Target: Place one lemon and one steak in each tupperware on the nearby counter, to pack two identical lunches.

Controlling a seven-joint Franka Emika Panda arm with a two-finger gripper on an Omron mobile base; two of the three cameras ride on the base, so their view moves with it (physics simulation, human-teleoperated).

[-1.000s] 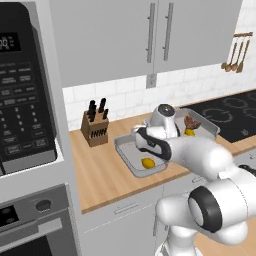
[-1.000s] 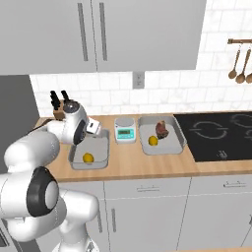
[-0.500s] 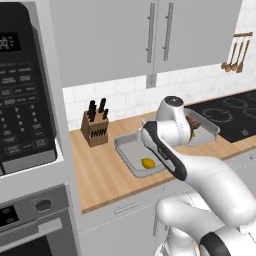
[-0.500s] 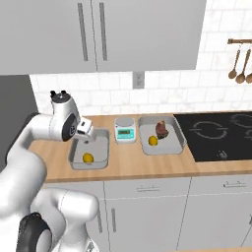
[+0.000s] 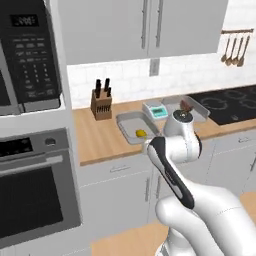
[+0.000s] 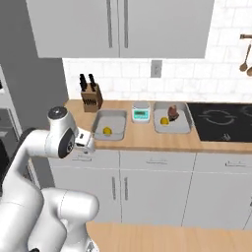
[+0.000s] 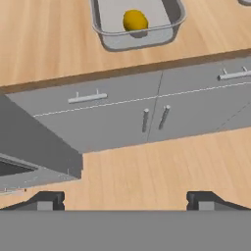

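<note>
The long wooden table (image 6: pixel 147 140) ran left to right across the wall over pale grey cabinet doors (image 6: pixel 152 184), with the black stovetop (image 6: pixel 224 120) at its right end and the oven stack (image 5: pixel 35 185) standing past its left end. On it sat two grey tupperware trays, each with its long axis running from the front edge toward the wall. The left tupperware (image 6: pixel 109 124) held one lemon (image 6: pixel 107 131) near its front end, and nothing else lay in it that I could see; in my hand view that lemon (image 7: pixel 135 20) sat near the tray's front end, looking nearly round, so I could not tell which way its long axis pointed. The right tupperware (image 6: pixel 172 118) held a second lemon (image 6: pixel 164 120) toward its front left and a steak (image 6: pixel 172 111) just behind it, the two close together; the steak looked propped up rather than lying flat, though it was too small for me to be sure of its direction. Between the trays, near the wall, stood the small white-and-teal scale (image 6: pixel 141 112), and a knife block (image 6: pixel 90 96) stood at the table's left end. My tool (image 7: pixel 125 200) hung off the table's front edge, out over the floor (image 7: pixel 147 171), its fingers (image 7: pixel 46 201) spread wide apart with nothing between them.
</note>
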